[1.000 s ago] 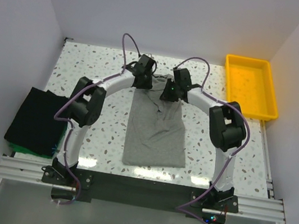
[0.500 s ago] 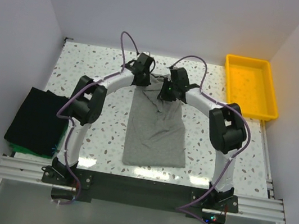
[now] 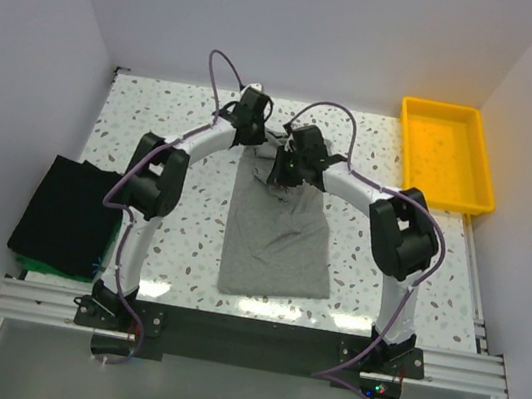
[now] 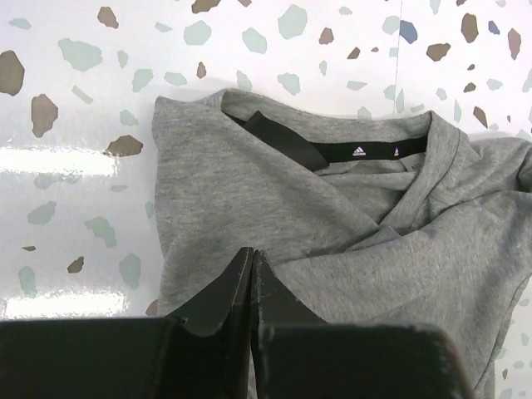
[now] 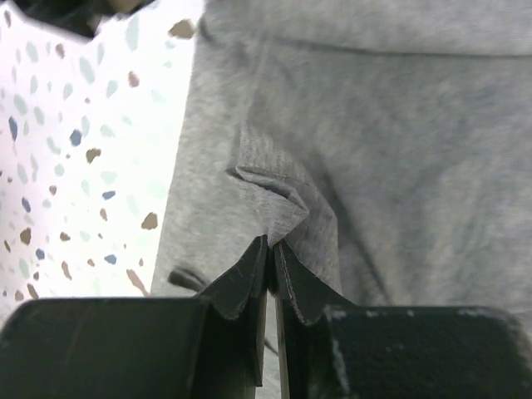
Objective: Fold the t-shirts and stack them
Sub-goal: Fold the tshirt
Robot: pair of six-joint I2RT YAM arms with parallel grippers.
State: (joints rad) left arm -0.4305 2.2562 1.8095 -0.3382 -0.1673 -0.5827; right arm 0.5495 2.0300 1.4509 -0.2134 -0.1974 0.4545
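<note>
The grey shirt (image 3: pixel 274 246) is lying lengthwise on the counter (image 3: pixel 178 246), hem nearest. Soft, light and limp, it is likely to sag, so pinching near the far collar suits it. The left arm (image 3: pixel 152 187) and right arm (image 3: pixel 398 231) are arching inward to that end. The right tool (image 5: pixel 271 249) is pinching a raised fold. The left tool (image 4: pixel 252 258) is clenched against the cloth; I cannot tell whether it is catching any.

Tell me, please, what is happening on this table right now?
A robot is folding a grey t-shirt that lies lengthwise on the speckled table. The left gripper and the right gripper are both shut on its fabric at the far, collar end. A folded black t-shirt sits on a green one at the table's left edge. A yellow tray stands at the far right.
</note>
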